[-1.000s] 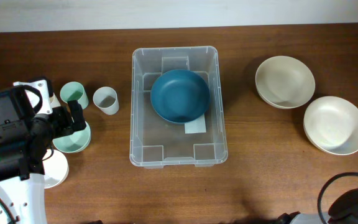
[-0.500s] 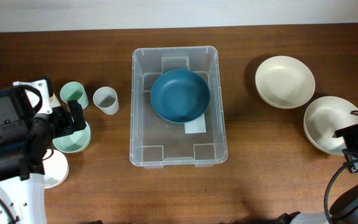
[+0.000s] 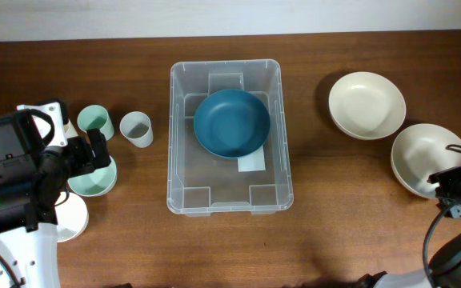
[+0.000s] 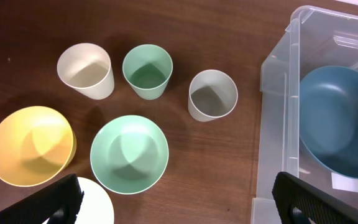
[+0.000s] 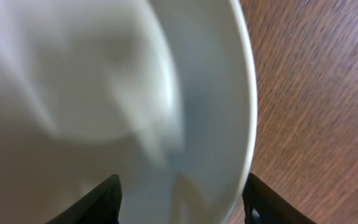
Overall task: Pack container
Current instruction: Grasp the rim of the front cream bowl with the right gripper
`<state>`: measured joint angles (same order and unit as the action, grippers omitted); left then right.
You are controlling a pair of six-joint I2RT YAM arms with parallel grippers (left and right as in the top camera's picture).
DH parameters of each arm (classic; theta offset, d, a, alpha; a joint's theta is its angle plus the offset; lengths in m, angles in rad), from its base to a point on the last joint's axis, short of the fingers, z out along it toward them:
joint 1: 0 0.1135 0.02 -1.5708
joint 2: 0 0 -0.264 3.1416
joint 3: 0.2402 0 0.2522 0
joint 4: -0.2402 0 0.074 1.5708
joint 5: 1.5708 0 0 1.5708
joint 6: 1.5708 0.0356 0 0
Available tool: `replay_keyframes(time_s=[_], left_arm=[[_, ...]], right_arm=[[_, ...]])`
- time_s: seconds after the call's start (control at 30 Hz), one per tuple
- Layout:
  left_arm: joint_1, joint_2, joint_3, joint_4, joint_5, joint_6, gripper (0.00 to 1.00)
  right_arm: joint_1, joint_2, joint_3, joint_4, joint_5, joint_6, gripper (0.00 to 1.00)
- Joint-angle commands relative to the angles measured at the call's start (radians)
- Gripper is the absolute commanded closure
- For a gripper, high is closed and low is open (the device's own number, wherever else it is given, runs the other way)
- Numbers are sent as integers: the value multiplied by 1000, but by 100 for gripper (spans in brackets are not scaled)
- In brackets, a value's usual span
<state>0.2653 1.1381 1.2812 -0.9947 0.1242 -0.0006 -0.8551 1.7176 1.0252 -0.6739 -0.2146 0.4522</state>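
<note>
This is a robotics lab rig, not anybody's kitchen: a bare dark wooden bench (image 3: 334, 184) against a plain pale wall (image 3: 230, 16), a black-and-white robot arm (image 3: 22, 200) at one end, a looped black cable (image 3: 428, 244) at the other, and pastel plastic cups (image 4: 146, 70) and cream bowls (image 3: 366, 104) grouped around a large clear plastic bin (image 3: 171, 160).

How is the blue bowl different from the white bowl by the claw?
The blue bowl is dark blue; the white bowl is pale. The blue bowl sits inside the container; the white bowl sits on the table. Both are round, upright and empty.
</note>
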Motion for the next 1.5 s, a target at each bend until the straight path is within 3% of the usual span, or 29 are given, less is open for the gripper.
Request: replay_keyframes(time_s=[0.0, 0.2, 0.47, 0.63, 1.0, 1.2, 1.47], left_arm=[[-3, 0, 18, 3, 11, 16, 0], [-3, 0, 18, 3, 11, 16, 0], [-3, 0, 18, 3, 11, 16, 0], [-3, 0, 18, 3, 11, 16, 0], [-3, 0, 18, 3, 11, 16, 0], [-3, 0, 18, 3, 11, 16, 0], [-3, 0, 18, 7, 11, 16, 0]], right_arm=[[-3, 40, -12, 10, 13, -3, 42], [-3, 62, -12, 19, 16, -3, 48], [-3, 62, -12, 19, 16, -3, 85], [-3, 62, -12, 16, 16, -3, 96], [-3, 29, -11, -20, 14, -3, 96], [-3, -143, 43, -61, -11, 0, 96], [81, -444, 275, -166, -21, -34, 96]])
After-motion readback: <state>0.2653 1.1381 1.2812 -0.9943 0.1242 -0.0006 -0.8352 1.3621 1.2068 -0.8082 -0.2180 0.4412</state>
